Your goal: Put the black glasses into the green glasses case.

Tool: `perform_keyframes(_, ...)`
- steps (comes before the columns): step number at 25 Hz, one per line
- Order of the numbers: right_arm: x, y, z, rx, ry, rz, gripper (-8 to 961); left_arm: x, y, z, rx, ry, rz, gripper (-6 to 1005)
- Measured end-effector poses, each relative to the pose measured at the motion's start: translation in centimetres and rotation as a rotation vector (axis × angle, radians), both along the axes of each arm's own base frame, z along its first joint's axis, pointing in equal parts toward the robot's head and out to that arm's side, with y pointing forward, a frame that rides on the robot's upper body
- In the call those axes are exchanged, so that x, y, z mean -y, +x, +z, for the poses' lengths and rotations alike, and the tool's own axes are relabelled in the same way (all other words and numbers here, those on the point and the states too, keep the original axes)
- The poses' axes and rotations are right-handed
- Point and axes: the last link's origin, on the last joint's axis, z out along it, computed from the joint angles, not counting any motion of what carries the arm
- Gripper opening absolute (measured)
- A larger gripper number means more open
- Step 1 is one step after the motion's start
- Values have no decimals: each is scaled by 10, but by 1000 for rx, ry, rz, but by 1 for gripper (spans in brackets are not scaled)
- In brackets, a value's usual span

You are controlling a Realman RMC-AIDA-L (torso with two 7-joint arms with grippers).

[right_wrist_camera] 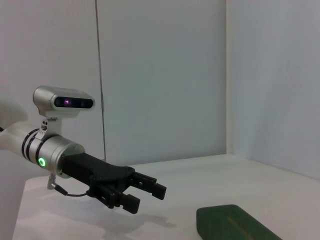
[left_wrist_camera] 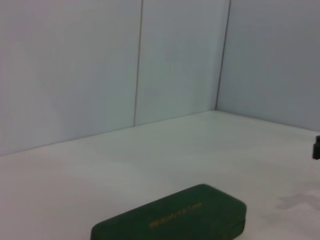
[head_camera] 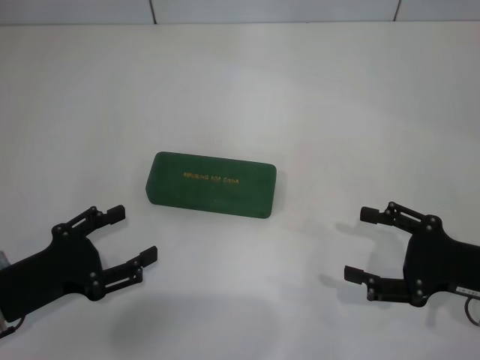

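**Case shut, glasses nowhere in sight, both pincers waiting**

The case (head_camera: 211, 185) is lying closed near the middle of the head view on the white surface (head_camera: 315, 97), its lid facing up with the gold lettering showing. It is also appearing at the bottom of the left wrist view (left_wrist_camera: 172, 221) and at the lower right of the right wrist view (right_wrist_camera: 232, 225), shut in both. The glasses are not showing in any view; whether they are inside the case or simply out of frame cannot be told.

The left pincer (head_camera: 136, 235) is hovering at the lower left of the head view, fingers spread and holding nothing, pointing toward the case but well apart from it. The same pincer is showing at the lower left of the right wrist view (right_wrist_camera: 148, 195), likewise spread and empty. The right pincer (head_camera: 362, 245) is sitting at the lower right of the head view, also spread and empty, well apart from the case's other end.

Judging by this, either the task is standing at its very start or it is finished, with the glasses shut inside. If it is the start, the next move is calling for the lid to be lifted, probably one pincer steadying the case while the other is prying at the seam, and for the glasses to be found before anything can go in
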Motion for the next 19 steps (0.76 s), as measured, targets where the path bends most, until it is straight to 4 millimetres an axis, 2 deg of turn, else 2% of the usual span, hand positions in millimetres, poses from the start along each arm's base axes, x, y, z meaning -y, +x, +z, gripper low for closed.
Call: perform_keyframes(19, -3, -2, 2, -9, 11, 0, 886, 6, -1, 2, 25, -5, 8, 872)
